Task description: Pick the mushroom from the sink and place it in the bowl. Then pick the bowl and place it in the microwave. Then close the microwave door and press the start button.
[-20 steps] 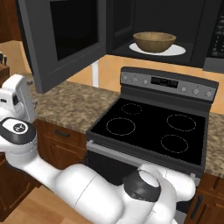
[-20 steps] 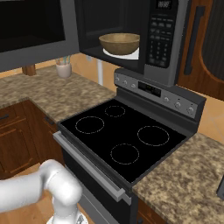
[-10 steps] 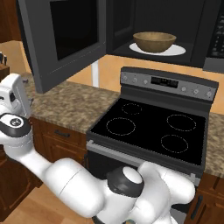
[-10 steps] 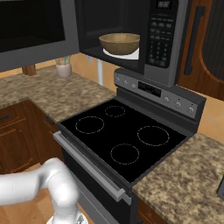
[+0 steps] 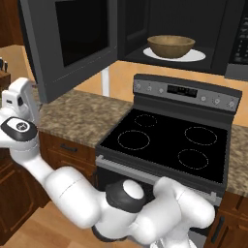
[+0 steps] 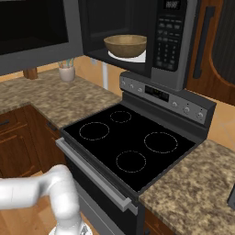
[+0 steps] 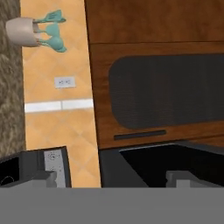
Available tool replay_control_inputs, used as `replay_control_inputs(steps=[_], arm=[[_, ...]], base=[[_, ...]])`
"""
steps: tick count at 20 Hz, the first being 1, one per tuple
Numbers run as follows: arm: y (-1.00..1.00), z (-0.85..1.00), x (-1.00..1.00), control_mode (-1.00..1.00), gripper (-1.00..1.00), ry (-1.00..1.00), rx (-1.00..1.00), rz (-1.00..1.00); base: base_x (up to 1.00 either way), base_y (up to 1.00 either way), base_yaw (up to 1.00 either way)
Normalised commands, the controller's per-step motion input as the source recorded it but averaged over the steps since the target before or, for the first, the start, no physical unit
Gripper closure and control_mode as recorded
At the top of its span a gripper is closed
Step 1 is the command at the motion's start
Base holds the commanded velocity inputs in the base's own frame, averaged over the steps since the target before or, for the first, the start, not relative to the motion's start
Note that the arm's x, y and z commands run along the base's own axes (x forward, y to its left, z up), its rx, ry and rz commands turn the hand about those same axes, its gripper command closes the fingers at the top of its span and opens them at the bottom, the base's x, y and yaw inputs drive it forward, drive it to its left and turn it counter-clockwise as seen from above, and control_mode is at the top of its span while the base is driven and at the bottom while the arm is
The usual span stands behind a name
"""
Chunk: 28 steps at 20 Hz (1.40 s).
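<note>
The wooden bowl rests on the white turntable plate inside the open microwave. What lies in the bowl cannot be seen; the mushroom and the sink are out of view. The microwave door stands swung wide to the left. My arm reaches far left, its wrist below and beside the door's outer edge. In the hand view my gripper is open and holds nothing, its fingertips wide apart, with a wooden cabinet door's dark panel ahead of them.
Under the microwave sits the black stove, with granite counter on both sides. A utensil cup stands by the back wall. The microwave's control panel is on its right. Wooden cabinets hang behind the door.
The arm has swung a little further left and its wrist has risen slightly beside the door. Bowl and door have not moved.
</note>
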Motion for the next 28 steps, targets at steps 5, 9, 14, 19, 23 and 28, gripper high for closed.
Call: replay_control_inputs(steps=[5,9,14,19,23,28], arm=[[-0.72,0.17,-0.1,-1.0,-1.0,-0.1,0.0,-0.05],[-0.86,0.22,-0.16,-1.0,-1.0,-0.12,0.0,-0.03],[-0.97,0.27,-0.38,-1.0,-1.0,-0.17,0.0,-0.01],[-1.0,0.29,-0.38,-1.0,-1.0,-0.11,0.03,-0.02],[-1.0,0.25,-0.23,-1.0,-1.0,-0.01,0.06,-0.01],[-1.0,0.29,-0.1,-1.0,-1.0,0.0,0.1,0.0]], base=[[0.0,0.0,0.0],[0.0,0.0,0.0],[0.0,0.0,0.0],[0.0,0.0,0.0],[0.0,0.0,0.0],[0.0,0.0,0.0]])
